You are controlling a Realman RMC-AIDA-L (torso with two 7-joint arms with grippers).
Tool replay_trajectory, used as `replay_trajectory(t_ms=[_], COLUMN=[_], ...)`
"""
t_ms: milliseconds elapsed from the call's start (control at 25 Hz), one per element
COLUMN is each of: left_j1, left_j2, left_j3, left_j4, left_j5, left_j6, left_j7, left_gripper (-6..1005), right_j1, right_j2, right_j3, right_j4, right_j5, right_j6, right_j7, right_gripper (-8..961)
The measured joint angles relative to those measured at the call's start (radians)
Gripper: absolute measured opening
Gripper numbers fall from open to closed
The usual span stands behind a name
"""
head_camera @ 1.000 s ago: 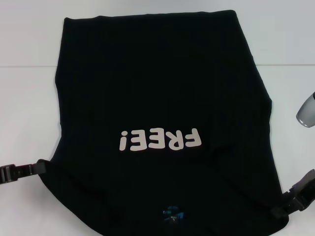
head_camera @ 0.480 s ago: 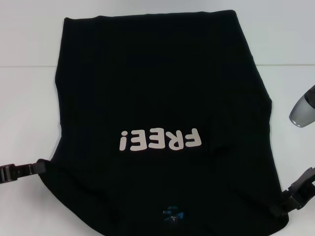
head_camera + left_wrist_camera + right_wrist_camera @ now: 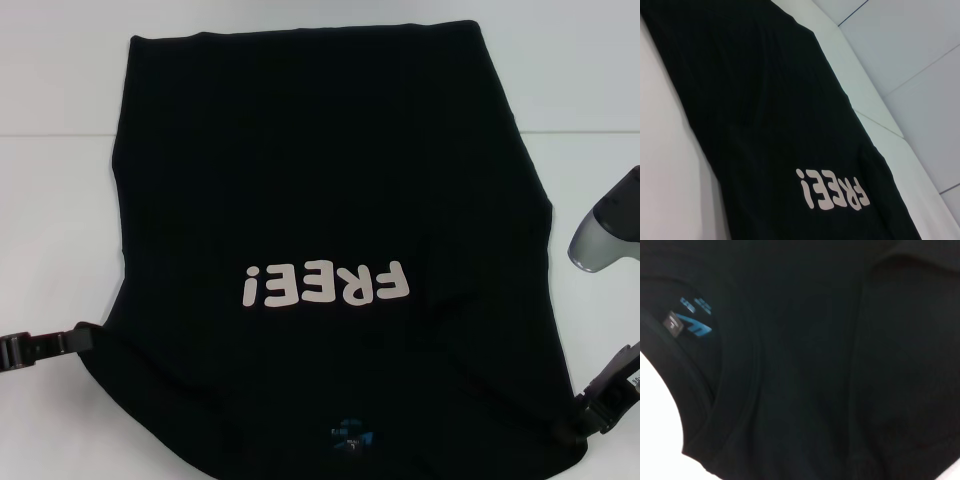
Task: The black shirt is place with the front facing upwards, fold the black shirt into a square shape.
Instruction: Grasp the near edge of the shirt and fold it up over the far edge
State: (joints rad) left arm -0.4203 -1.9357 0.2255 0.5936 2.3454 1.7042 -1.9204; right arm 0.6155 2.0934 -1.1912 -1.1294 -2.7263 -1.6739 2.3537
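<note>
The black shirt [image 3: 320, 180] lies flat on the white table [image 3: 60, 220], front up. Its cream "FREE!" lettering [image 3: 325, 285] reads upside down and its blue neck label [image 3: 350, 435] is at the near edge. My left gripper [image 3: 85, 338] is at the shirt's near left edge, a little above the table. My right gripper [image 3: 575, 425] is at the shirt's near right corner. The left wrist view shows the shirt [image 3: 765, 115] and its lettering [image 3: 832, 192]. The right wrist view shows the shirt's collar area [image 3: 815, 365] and the label [image 3: 695, 322] close up.
A silver and black part of my right arm [image 3: 605, 230] hangs over the table to the right of the shirt. White table surface shows on both sides of the shirt. A pale wall [image 3: 570, 60] rises behind the table.
The silver part of my right arm has moved down and to the left. My right gripper has shifted slightly down along the shirt's near right corner. My left gripper has not moved.
</note>
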Motion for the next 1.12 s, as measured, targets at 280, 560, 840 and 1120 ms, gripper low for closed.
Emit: replay_trajectory(t_ms=[280,560,840,1120], left_j1=[0.004,0.005,0.008,0.013], left_j2=[0.000,0.000,0.001,0.008], left_j3=[-0.001,-0.002,-0.005,-0.009], left_j4=[0.000,0.000,0.000,0.005], left_j5=[0.000,0.000,-0.004,-0.008], left_j6=[0.000,-0.002,0.001,0.014], left_j7=[0.001,0.004,0.006,0.006], left_gripper=[7,6,6,6], right_j1=[-0.008,-0.011,-0.061,-0.205], right_j2=[0.000,0.002,0.004,0.002], right_j3=[-0.003,-0.011,0.051,0.185], right_j4=[-0.028,-0.035,-0.086,-0.181], right_j5=[0.001,0.002,0.046,0.240], right_j6=[0.002,0.002,0.027,0.049], right_j7=[0.006,0.007,0.008,-0.019], right_gripper=[226,82,20,20])
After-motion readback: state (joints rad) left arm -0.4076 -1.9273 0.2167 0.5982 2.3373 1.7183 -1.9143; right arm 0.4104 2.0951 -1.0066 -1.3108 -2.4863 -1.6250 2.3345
